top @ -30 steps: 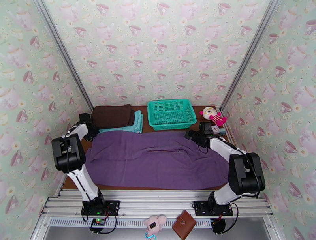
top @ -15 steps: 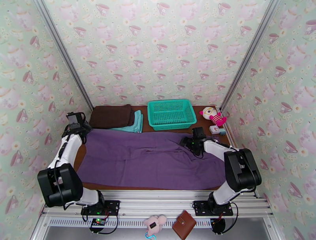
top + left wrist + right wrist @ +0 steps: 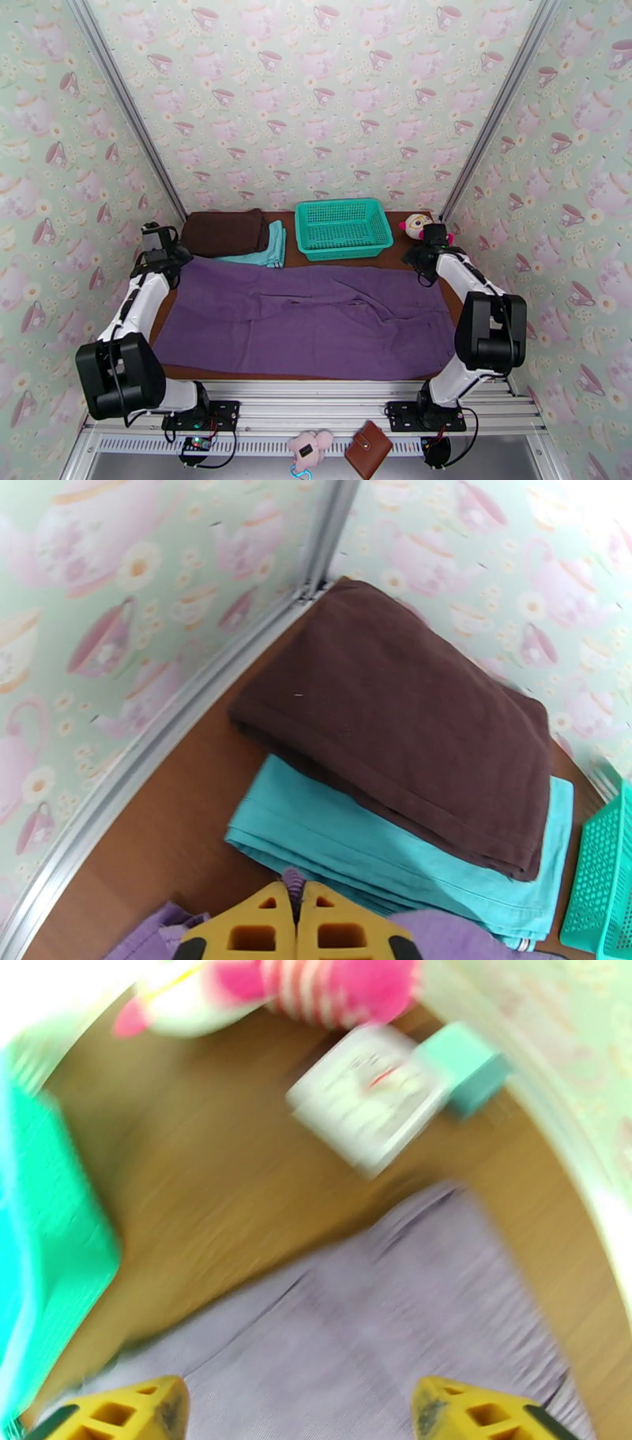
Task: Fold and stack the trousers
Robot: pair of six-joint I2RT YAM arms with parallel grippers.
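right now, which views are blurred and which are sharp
Right wrist: heavy motion blur smears the trousers, the striped pink toy and the white box. Left wrist: sharp, with washed-out glare at top right. Top external: sharp, evenly lit.

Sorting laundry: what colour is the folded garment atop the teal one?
Dark brown garment, clearest in the left wrist view.

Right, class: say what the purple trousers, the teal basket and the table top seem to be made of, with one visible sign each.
The trousers: soft matte cloth, lying limp with creases.
The basket: probably moulded plastic; stiff open-mesh walls, even colour.
The table top: smooth brown wood or wood-look laminate; cannot tell which.
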